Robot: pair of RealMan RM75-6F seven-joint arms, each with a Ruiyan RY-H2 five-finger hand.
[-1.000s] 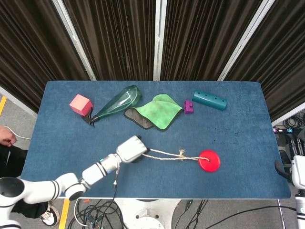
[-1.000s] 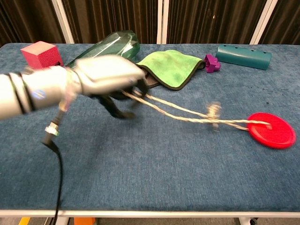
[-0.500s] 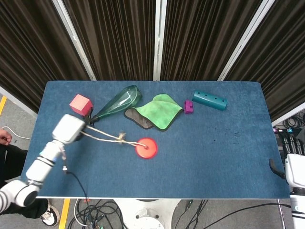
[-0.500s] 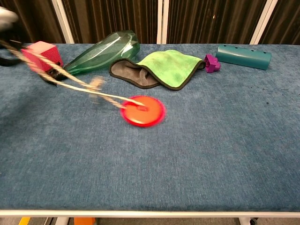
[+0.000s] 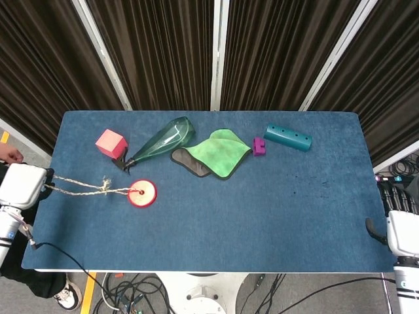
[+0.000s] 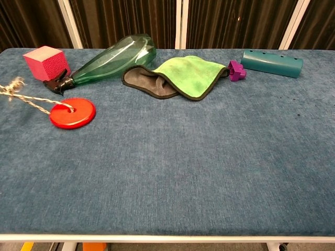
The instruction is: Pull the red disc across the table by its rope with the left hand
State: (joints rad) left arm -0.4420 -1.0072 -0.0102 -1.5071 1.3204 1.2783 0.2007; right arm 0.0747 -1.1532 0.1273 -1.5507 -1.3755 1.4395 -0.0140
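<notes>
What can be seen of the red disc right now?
The red disc is round, flat, smooth and plastic-looking, with a raised rim and a centre hole. It lies flat on the blue table near the left end, just short of the green bottle's black nozzle. A twisted tan rope, knotted midway, runs from the hole to the left hand.

left hand (image 5: 23,186) off table edge — holding rope (image 5: 85,190), red disc (image 5: 142,193) near left side

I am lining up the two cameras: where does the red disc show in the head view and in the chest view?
Head view: red disc lies left of centre, below the green bottle.
Chest view: red disc lies far left, before the bottle's dark cap.
Shared landmark: the pink cube.
</notes>
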